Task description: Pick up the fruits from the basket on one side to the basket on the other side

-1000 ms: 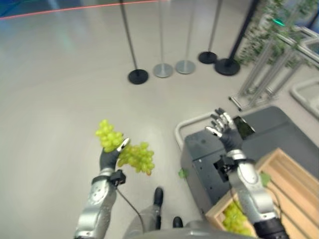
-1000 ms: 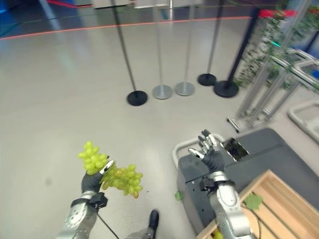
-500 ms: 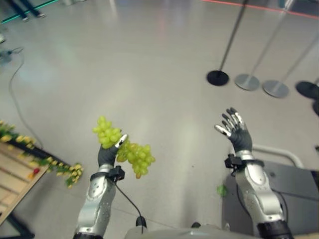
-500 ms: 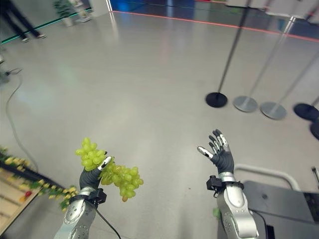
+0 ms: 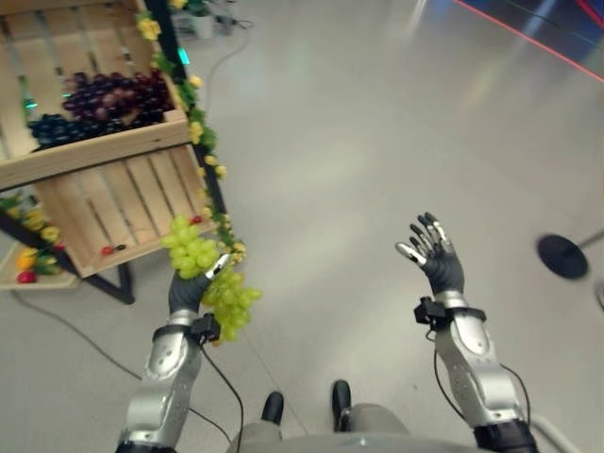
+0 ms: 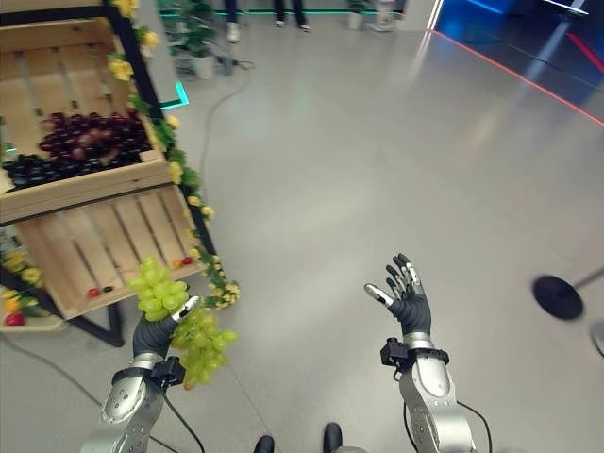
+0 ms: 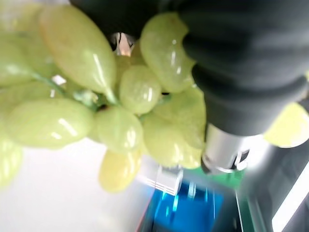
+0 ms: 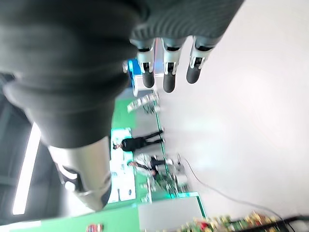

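My left hand (image 5: 187, 293) is raised at the lower left, shut on a bunch of green grapes (image 5: 206, 276) that spills above and below its fingers; the left wrist view shows the same green grapes (image 7: 120, 106) pressed against the palm. A wooden crate (image 5: 90, 142) on a stand sits at the upper left, holding dark purple grapes (image 5: 99, 102). A lower wooden crate (image 5: 118, 212) under it holds a few small red fruits. My right hand (image 5: 436, 260) is held up at the right, open with fingers spread and nothing in it.
Yellow flowers and leaves (image 5: 203, 151) trim the crate stand's edge. A black stanchion base (image 5: 564, 256) stands on the floor at the far right. People stand in the distance (image 6: 283, 9). Bare grey floor lies between the stand and the stanchion.
The camera has swung left: the dark platform and most stanchions have left the view and the crate stand has come in. The left hand still holds the green grapes; the right stays open.
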